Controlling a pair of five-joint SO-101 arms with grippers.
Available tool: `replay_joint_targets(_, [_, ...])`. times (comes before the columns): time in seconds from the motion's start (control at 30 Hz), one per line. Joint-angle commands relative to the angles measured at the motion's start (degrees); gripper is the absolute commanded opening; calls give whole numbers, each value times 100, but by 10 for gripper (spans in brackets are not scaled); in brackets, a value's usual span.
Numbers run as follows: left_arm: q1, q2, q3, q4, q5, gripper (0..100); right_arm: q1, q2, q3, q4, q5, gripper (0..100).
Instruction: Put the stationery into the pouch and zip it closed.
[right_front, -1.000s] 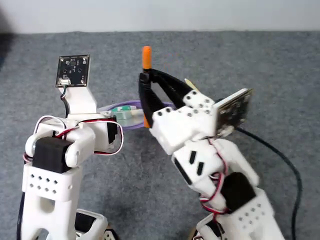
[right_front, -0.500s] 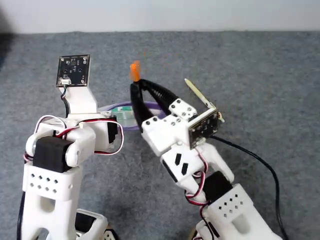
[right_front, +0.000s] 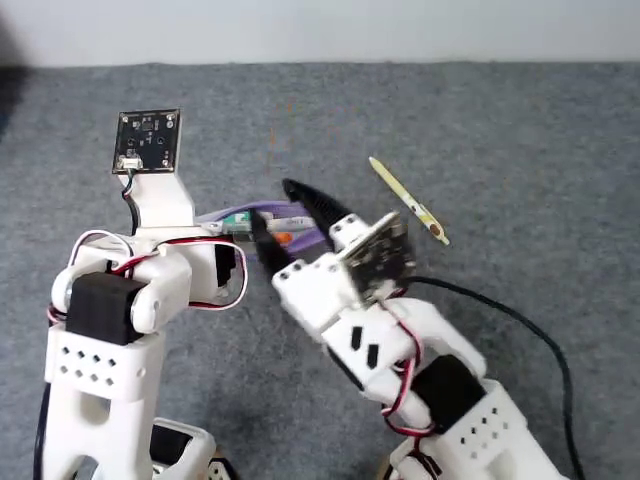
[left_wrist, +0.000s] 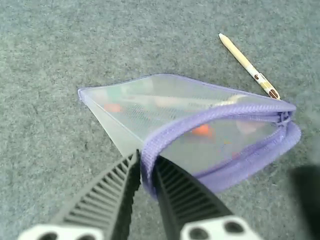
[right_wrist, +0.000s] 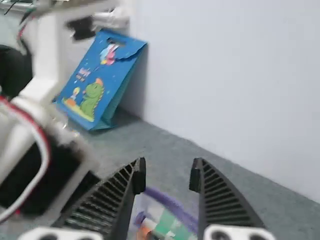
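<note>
While my left pincer (left_wrist: 143, 166) pinches the rim of the pouch (left_wrist: 165, 110) and my right pincer (right_wrist: 168, 167) hangs parted, empty, I judge a slipped rim would shut the mouth against the pen (right_front: 405, 198).

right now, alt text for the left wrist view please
The left hand pinches the purple zip edge of a see-through pouch on grey carpet, coloured stationery showing inside. A cream pen lies on the carpet beyond it.

Pinches the purple zipper edge of the pouch (left_wrist: 150, 107) mid-frame with the left gripper (left_wrist: 145, 166). Shows orange and green stationery (left_wrist: 201, 130) through its clear side. Shows a yellow pen (left_wrist: 247, 65) on grey carpet (left_wrist: 60, 45), apart, toward a corner.
</note>
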Motion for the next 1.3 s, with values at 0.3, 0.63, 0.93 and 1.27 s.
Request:
replay_joint_targets(0.3, [53, -9, -321, -123, 53, 12, 2062, 92, -993, 1701, -589, 6])
replay_joint_targets(0.63, [53, -9, -321, -105, 53, 12, 2932, 2466, -2374, 3292, -308, 8])
replay_joint_targets(0.93, [44, -9, -321, -97, 35, 12, 3222, 5912, -5327, 4523, 466, 13])
replay_joint_targets(1.27, [62, -9, -321, -97, 35, 12, 3196, 8769, -8070, 5033, 633, 221])
